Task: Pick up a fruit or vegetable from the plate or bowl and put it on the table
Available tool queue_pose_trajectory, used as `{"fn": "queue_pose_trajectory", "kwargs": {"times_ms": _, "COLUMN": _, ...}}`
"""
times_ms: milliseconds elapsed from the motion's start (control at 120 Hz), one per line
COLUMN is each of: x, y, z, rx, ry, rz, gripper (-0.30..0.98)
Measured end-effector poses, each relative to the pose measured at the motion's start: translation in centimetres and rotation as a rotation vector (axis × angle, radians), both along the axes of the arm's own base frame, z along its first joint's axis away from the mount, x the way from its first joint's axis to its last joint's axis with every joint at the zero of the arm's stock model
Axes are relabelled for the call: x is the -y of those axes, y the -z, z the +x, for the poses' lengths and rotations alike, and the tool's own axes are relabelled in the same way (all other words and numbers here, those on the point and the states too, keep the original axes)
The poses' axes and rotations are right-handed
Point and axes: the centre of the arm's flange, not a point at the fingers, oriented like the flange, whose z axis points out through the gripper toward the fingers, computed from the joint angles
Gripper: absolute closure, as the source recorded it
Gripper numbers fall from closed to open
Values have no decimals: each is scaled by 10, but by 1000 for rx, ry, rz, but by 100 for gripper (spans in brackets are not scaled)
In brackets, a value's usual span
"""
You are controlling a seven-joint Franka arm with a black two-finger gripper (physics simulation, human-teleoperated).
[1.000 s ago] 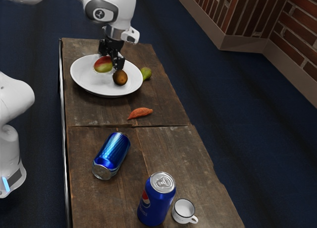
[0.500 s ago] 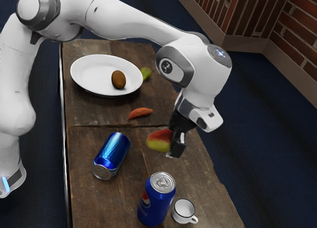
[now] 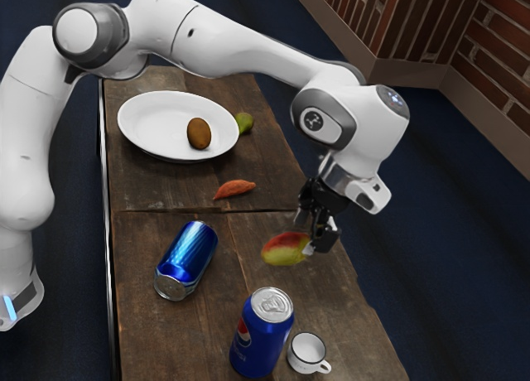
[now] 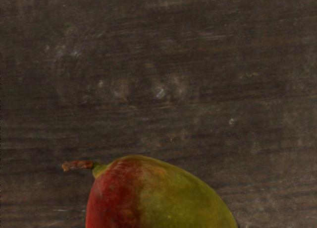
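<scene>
Mango (image 3: 283,249) was grasped between the jaws, over the table (image 3: 141,331); placing step looked in hand, and the next move called for gentle lowering, then release.

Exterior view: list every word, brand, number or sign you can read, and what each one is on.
No word or number reads surely.
Standing can: round red, white and blue emblem; pale lettering beneath, too small to read.
Arm: white mark on a dark disc near its wrist, too small to make out.
Lying can: nothing legible.
</scene>
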Motion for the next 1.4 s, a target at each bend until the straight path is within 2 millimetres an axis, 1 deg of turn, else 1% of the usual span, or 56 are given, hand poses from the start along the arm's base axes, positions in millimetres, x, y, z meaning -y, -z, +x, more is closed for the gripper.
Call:
{"fn": "queue_pose_trajectory", "kwargs": {"times_ms": 50, "x": -1, "y": -2, "z": 0, "rx": 3, "ry": 3, "rz": -1, "gripper": 6}}
{"fn": "queue_pose_trajectory", "kwargs": {"times_ms": 67, "x": -4, "y": -3, "z": 0, "rx": 3, "ry": -2, "rz": 0, "gripper": 6}}
{"fn": "queue_pose_trajectory", "kwargs": {"times_ms": 100, "x": -20, "y": -6, "z": 4, "rx": 5, "ry": -30, "rz": -1, "gripper": 4}}
{"fn": "queue_pose_trajectory", "kwargs": {"times_ms": 117, "x": -34, "y": -10, "z": 6, "rx": 7, "ry": -52, "rz": -3, "gripper": 4}}
{"fn": "queue_pose_trajectory", "kwargs": {"times_ms": 150, "x": -79, "y": -19, "z": 13, "rx": 12, "ry": -125, "rz": -7, "gripper": 3}}
{"fn": "queue_pose_trajectory", "kwargs": {"times_ms": 183, "x": -134, "y": -30, "z": 16, "rx": 19, "ry": -214, "rz": -11, "gripper": 2}}
{"fn": "queue_pose_trajectory", "kwargs": {"times_ms": 208, "x": -195, "y": -42, "z": 13, "rx": 27, "ry": -312, "rz": -16, "gripper": 2}}
{"fn": "queue_pose_trajectory", "kwargs": {"times_ms": 242, "x": -274, "y": -53, "z": 1, "rx": 28, "ry": -444, "rz": -14, "gripper": 1}}
{"fn": "queue_pose_trajectory", "kwargs": {"times_ms": 258, "x": -309, "y": -56, "z": -8, "rx": 25, "ry": -504, "rz": -12, "gripper": 1}}
{"fn": "queue_pose_trajectory", "kwargs": {"times_ms": 275, "x": -339, "y": -58, "z": -16, "rx": 21, "ry": -555, "rz": -9, "gripper": 1}}
{"fn": "queue_pose_trajectory", "kwargs": {"times_ms": 300, "x": -371, "y": -60, "z": -29, "rx": 11, "ry": -611, "rz": -4, "gripper": 1}}
{"fn": "queue_pose_trajectory", "kwargs": {"times_ms": 325, "x": -394, "y": -60, "z": -39, "rx": 0, "ry": -653, "rz": 0, "gripper": 1}}
{"fn": "queue_pose_trajectory", "kwargs": {"times_ms": 358, "x": -417, "y": -58, "z": -50, "rx": -18, "ry": -694, "rz": 6, "gripper": 1}}
{"fn": "queue_pose_trajectory", "kwargs": {"times_ms": 392, "x": -432, "y": -53, "z": -57, "rx": -38, "ry": -721, "rz": 12, "gripper": 1}}
{"fn": "queue_pose_trajectory", "kwargs": {"times_ms": 417, "x": -438, "y": -50, "z": -60, "rx": -52, "ry": -732, "rz": 16, "gripper": 1}}
{"fn": "queue_pose_trajectory", "kwargs": {"times_ms": 508, "x": -448, "y": -33, "z": -65, "rx": -102, "ry": -768, "rz": 40, "gripper": 0}}
{"fn": "queue_pose_trajectory", "kwargs": {"times_ms": 533, "x": -445, "y": -28, "z": -61, "rx": -112, "ry": -772, "rz": 54, "gripper": 0}}
{"fn": "queue_pose_trajectory", "kwargs": {"times_ms": 575, "x": -433, "y": -23, "z": -53, "rx": -121, "ry": -767, "rz": 75, "gripper": 0}}
{"fn": "queue_pose_trajectory", "kwargs": {"times_ms": 633, "x": -426, "y": -22, "z": -51, "rx": -129, "ry": -770, "rz": 94, "gripper": 0}}
{"fn": "queue_pose_trajectory", "kwargs": {"times_ms": 717, "x": -438, "y": -9, "z": -54, "rx": -178, "ry": -823, "rz": 30, "gripper": 0}}
{"fn": "queue_pose_trajectory", "kwargs": {"times_ms": 850, "x": -440, "y": -9, "z": -53, "rx": -170, "ry": -890, "rz": 5, "gripper": 0}}
{"fn": "queue_pose_trajectory", "kwargs": {"times_ms": 933, "x": -433, "y": -16, "z": -52, "rx": -162, "ry": -933, "rz": 8, "gripper": 0}}
{"fn": "queue_pose_trajectory", "kwargs": {"times_ms": 1250, "x": -436, "y": -23, "z": -57, "rx": -158, "ry": -1116, "rz": 36, "gripper": 0}}
{"fn": "queue_pose_trajectory", "kwargs": {"times_ms": 1317, "x": -432, "y": -19, "z": -49, "rx": -141, "ry": -1134, "rz": 45, "gripper": 0}}
{"fn": "queue_pose_trajectory", "kwargs": {"times_ms": 1400, "x": -443, "y": -5, "z": -45, "rx": -135, "ry": -1182, "rz": 59, "gripper": 0}}
